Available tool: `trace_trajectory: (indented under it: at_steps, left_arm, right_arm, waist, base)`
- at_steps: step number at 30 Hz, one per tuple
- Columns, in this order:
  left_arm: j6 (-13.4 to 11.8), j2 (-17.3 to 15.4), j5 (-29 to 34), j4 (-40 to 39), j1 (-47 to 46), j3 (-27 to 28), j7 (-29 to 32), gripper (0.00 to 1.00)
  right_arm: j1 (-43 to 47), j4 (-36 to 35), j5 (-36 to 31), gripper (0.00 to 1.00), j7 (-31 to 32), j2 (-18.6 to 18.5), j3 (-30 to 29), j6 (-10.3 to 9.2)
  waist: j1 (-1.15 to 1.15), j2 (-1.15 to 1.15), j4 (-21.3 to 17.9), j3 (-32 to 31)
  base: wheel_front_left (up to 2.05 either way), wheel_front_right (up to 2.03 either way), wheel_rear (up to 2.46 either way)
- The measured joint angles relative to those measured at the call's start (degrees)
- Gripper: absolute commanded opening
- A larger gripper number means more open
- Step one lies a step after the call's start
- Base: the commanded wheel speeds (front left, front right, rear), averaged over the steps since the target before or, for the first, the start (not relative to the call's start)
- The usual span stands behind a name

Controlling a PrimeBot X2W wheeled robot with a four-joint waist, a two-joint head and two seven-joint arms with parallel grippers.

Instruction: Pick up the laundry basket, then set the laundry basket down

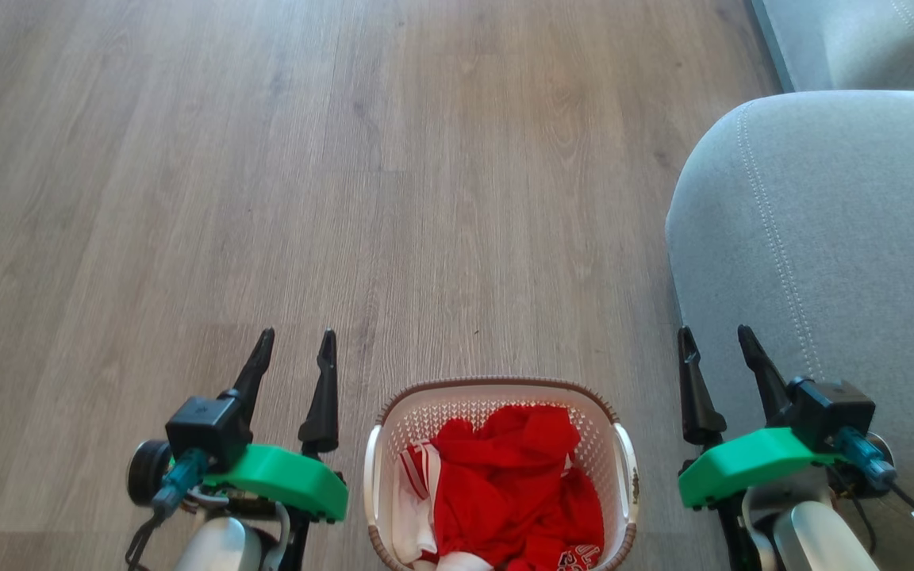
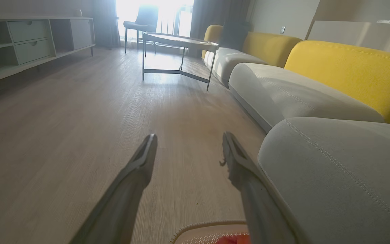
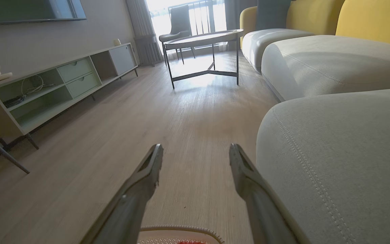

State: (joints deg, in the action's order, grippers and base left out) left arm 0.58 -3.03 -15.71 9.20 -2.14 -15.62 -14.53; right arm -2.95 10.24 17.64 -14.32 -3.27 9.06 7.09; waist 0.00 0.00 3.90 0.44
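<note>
The laundry basket (image 1: 497,383) sits on the wood floor (image 1: 346,198) right in front of me, between my two grippers, its near end cut off by the bottom edge of the head view. Red clothing (image 1: 516,484) with a bit of white lies in it. My left gripper (image 1: 298,335) hangs just off its left side, fingers spread and holding nothing. My right gripper (image 1: 715,331) hangs off its right side, fingers likewise apart and empty. Neither touches the rim. On my right the rounded grey edge of the sofa (image 1: 822,238) comes close, leaving a narrow strip of floor beside the basket. To the left and ahead the floor lies open. Farther ahead a coffee table (image 2: 181,40) stands by the sofa, and a low cabinet (image 3: 63,81) runs along the left wall.
</note>
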Motion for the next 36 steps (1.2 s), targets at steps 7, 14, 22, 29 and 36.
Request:
trace_trajectory:
  at_steps: [7,14,22,29,36]
  left_arm:
    - [0.0,0.0,0.0,-0.46,0.04,-0.01,0.0,1.0]
    - [-0.1,-0.05,-1.53,0.27,0.49,-0.15,0.11,0.0]
    - [-0.09,-0.14,-3.39,4.5,4.83,-0.42,0.68,0.0]
    - [0.41,-0.25,-7.92,4.47,4.37,-0.05,1.43,0.0]
    - [0.48,-0.3,-12.43,4.55,4.36,1.18,2.44,0.0]
  right_arm:
    - [-0.02,0.05,0.0,1.0,0.0,0.0,0.08,0.0]
    - [0.1,1.4,0.0,0.0,0.12,-0.01,0.36,0.0]
    - [3.22,5.52,1.86,0.0,0.65,-0.01,0.44,0.0]
    - [3.17,5.47,6.27,0.0,1.41,-0.02,0.07,0.0]
    - [3.14,5.48,10.72,0.0,2.22,-0.05,-0.57,0.0]
  waist:
    - [0.0,0.0,0.01,0.15]
    - [0.0,0.0,-0.11,0.14]
    - [0.0,0.0,-0.24,0.14]
    - [0.0,0.0,-0.45,0.12]
    - [0.0,0.0,-0.67,0.09]
  base:
    - [0.0,0.0,0.0]
    - [0.0,0.0,0.0]
    - [0.0,0.0,0.0]
    - [0.0,0.0,0.0]
    - [0.0,0.0,0.0]
